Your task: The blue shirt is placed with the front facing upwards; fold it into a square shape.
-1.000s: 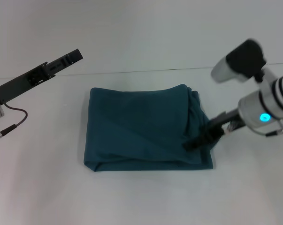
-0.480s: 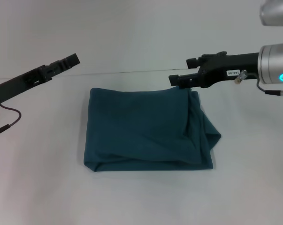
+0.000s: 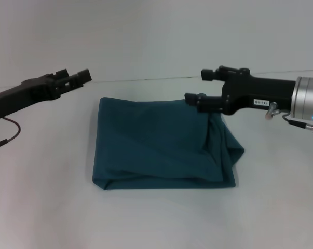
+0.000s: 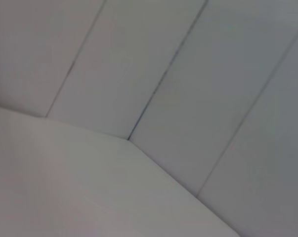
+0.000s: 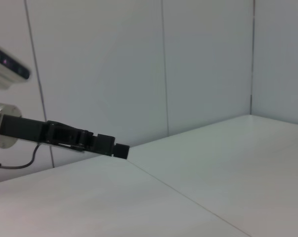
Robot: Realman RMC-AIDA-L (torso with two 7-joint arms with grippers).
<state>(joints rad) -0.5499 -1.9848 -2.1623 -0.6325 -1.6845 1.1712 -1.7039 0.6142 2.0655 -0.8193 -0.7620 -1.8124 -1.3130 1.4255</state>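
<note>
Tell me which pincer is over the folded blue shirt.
The right pincer, open, above the blue shirt's far right corner. The left pincer hangs clear of its left edge.

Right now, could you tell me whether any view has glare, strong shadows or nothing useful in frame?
Head view: even, soft light; no glare on the blue shirt, only faint shadow at its edges; both tools sharp, the left tool and right tool raised above the white table. Left wrist view: only bare wall panels and table. Right wrist view: shows the left tool against the wall, no shirt.
</note>
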